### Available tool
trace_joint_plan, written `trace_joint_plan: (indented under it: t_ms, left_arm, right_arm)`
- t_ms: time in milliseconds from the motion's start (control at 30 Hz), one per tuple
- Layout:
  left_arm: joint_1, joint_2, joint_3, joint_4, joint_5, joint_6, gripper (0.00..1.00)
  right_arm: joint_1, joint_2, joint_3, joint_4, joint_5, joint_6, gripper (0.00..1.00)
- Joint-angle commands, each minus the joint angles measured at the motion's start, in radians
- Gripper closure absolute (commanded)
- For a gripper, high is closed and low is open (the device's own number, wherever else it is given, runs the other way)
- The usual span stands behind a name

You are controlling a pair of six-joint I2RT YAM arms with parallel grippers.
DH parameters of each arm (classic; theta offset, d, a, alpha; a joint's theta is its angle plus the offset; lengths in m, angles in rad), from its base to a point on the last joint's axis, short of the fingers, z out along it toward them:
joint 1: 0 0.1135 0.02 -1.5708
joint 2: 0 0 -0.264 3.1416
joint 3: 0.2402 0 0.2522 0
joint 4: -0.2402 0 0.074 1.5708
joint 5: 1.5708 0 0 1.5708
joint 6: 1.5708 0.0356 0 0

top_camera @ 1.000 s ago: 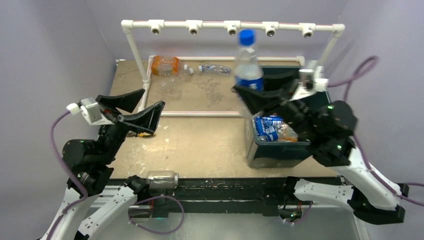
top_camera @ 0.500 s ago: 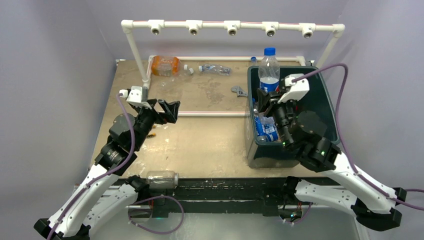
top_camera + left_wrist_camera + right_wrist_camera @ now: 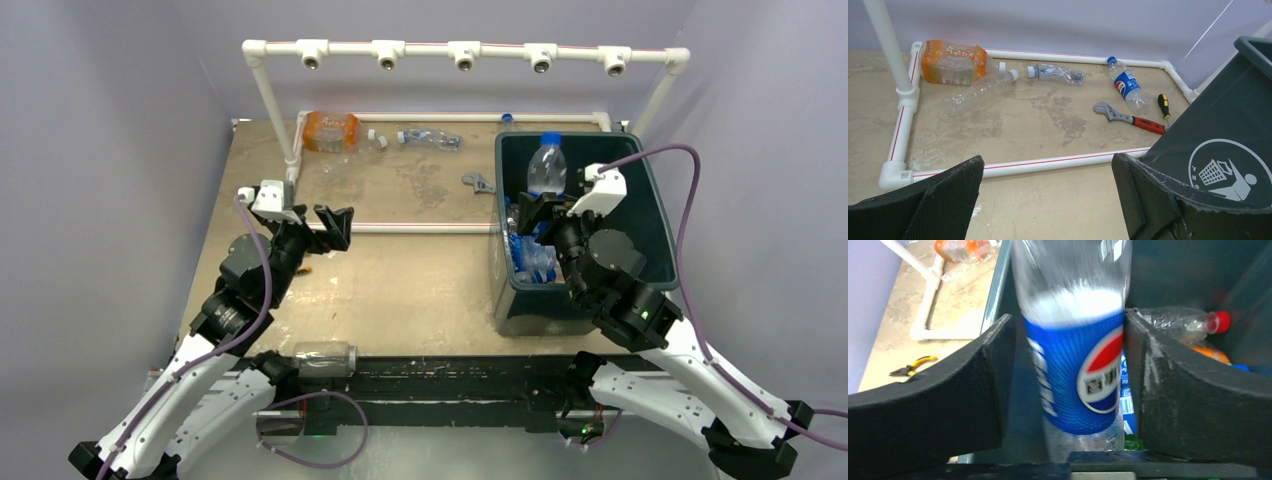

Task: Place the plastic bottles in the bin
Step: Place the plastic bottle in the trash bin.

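We see the right gripper [image 3: 1068, 320] parted around a blurred bottle [image 3: 1073, 375], cap cut off, in the bin [image 3: 1198, 270]; left gripper [image 3: 1047, 162] spread wide.

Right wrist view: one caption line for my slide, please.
Clear blue-labelled plastic bottle, blurred, between the right gripper's fingers inside the dark green plastic bin.

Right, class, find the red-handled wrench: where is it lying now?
In the left wrist view, the wrench lies on the table inside the white pipe frame, near a Pepsi bottle, beside the screwdriver, left of the bin.
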Motion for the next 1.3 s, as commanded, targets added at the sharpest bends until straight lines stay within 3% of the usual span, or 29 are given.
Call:
trace_joint_plan:
  t_ms: [0,233,333,467,633,867,967,1100,1267]
  left_arm:
    - [0.002,-0.010,-0.005,0.002,-0.018,0.020,0.01]
    - [0.002,0.004,-0.005,-0.008,-0.050,0.012,0.01]
    - [0.002,0.023,-0.004,-0.018,-0.090,0.000,0.01]
    - [0.002,0.076,0.009,-0.037,-0.164,-0.046,0.01]
    - [0.012,0.231,0.076,-0.066,-0.188,-0.157,0.01]
    - [0.075,0.522,0.186,-0.009,-0.193,-0.280,0.01]
    - [0.089,0.666,0.261,0.029,-0.230,-0.180,0.01]
    - [0.096,0.853,0.362,0.093,-0.230,0.130,0.01]
    - [0.154,1.091,0.520,0.075,-0.067,0.426,0.01]
  right_arm:
    - [-0.003,-0.020,0.006,-0.043,-0.038,0.091,0.21]
    - [-0.003,-0.041,0.093,-0.069,-0.118,0.103,0.15]
    - [-0.003,-0.064,0.126,-0.009,-0.223,0.052,0.14]
    - [-0.003,-0.079,0.133,0.068,-0.473,0.015,0.14]
    - [-0.003,-0.057,0.132,0.151,-0.752,-0.017,0.14]
    - [-0.003,-0.077,0.088,0.249,-0.855,-0.033,0.14]
    - [-0.003,-0.082,0.084,0.247,-0.864,-0.041,0.14]
    - [-0.003,-0.108,0.052,0.253,-0.881,-0.037,0.14]
    - [-0.003,-0.163,0.020,0.265,-0.890,-0.027,0.14]
